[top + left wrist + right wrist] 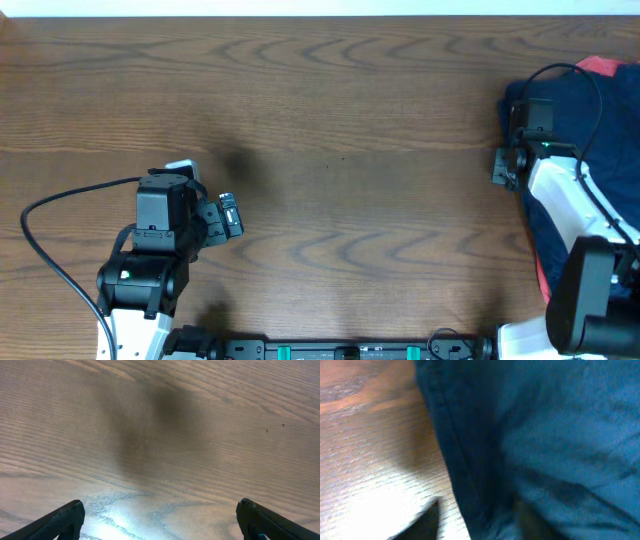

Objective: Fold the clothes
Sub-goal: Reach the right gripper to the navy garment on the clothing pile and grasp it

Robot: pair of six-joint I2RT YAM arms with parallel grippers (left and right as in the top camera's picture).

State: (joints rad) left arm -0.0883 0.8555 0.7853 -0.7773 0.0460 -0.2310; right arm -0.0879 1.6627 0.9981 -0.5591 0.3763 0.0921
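The clothes [575, 110] lie in a dark navy-blue heap at the table's right edge, with a coral-red piece [612, 66] showing at the back and along the lower left side. My right gripper [507, 165] is low at the heap's left edge. In the right wrist view navy fabric [535, 435] fills most of the frame. One finger is over bare wood, the other is a dark blur over the fabric, and the hem lies between them [477, 522]. My left gripper [225, 215] is open and empty over bare wood [160, 520], far from the clothes.
The wooden table [350, 140] stretches between the two arms. A black cable [60, 200] loops at the left of the left arm. Another cable [590, 90] runs over the heap. A dark bar [350, 350] lies along the table's front edge.
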